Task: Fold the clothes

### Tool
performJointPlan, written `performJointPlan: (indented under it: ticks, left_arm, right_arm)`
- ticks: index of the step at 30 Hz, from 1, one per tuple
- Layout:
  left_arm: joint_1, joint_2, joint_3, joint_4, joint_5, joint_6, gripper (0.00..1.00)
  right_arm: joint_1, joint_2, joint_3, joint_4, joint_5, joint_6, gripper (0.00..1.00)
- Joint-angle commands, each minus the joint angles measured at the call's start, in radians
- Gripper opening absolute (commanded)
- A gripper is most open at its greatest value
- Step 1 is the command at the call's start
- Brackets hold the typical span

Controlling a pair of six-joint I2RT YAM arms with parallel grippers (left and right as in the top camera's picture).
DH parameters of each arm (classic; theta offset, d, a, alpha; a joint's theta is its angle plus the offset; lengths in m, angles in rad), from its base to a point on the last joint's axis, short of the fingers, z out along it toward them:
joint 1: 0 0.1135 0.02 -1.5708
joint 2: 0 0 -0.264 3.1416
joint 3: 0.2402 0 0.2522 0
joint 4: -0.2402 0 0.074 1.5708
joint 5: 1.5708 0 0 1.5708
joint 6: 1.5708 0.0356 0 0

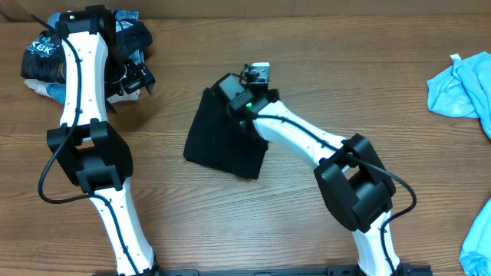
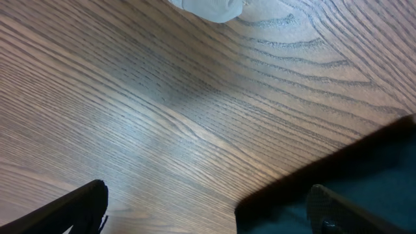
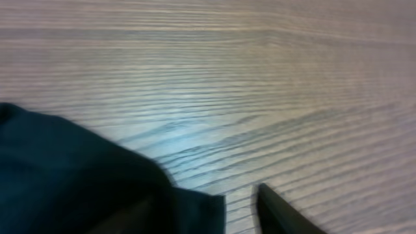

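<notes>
Overhead: your black T-shirt (image 1: 221, 139) lies folded into a compact dark panel near the middle of the wooden table (image 1: 307, 46). The right gripper (image 1: 255, 77) hangs over the shirt's upper right corner, but from this angle you cannot tell how its jaws stand. The left gripper (image 1: 143, 81) sits well apart from the shirt, just beside a heap of dark printed clothing (image 1: 46, 57) in the far left corner. A light blue cloth (image 1: 460, 84) lies at the right edge and another blue piece (image 1: 479, 238) lower down.

Left wrist: your left fingers (image 2: 84, 205) stand spread wide, one at each bottom corner, with bare wood between them and nothing in their grasp. Dark fabric (image 2: 364, 169) fills the lower right, its edge lying flat on the table; which garment it is, you cannot tell. A blurred white object (image 2: 208, 8) shows at the top edge.

Right wrist: the T-shirt fills the lower left, flat on the wood. One right finger (image 3: 279, 211) rises at the bottom, apart from the cloth, with a strip of table showing between them. The jaws are parted and pinch nothing.
</notes>
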Motion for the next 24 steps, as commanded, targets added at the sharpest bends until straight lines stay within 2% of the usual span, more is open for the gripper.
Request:
performJointPlan:
  ticks: [1,10,13,16,21,24]
  left_arm:
    - [0.004,-0.003,-0.007,0.004,-0.014,-0.010,1.00]
    - [0.004,-0.003,-0.007,0.004,-0.013,-0.010,1.00]
    - [0.004,-0.003,-0.007,0.004,-0.014,-0.010,1.00]
    - [0.004,-0.003,-0.007,0.004,-0.014,-0.010,1.00]
    - [0.004,-0.003,-0.007,0.008,-0.013,-0.010,1.00]
    - [0.004,-0.003,-0.007,0.009,-0.013,-0.010,1.00]
  right_arm:
    - [-0.032,0.005,0.032,-0.007,-0.016,0.046,0.60]
    - [-0.037,-0.006,0.040,-0.096,0.004,0.116,0.61]
    - [-0.037,-0.023,0.045,-0.114,0.000,0.124,0.68]
    - [-0.037,-0.050,0.061,-0.175,0.000,0.124,0.86]
    - [-0.037,-0.115,0.115,-0.305,-0.050,0.124,0.89]
    - [-0.037,-0.155,0.129,-0.285,-0.185,0.098,0.89]
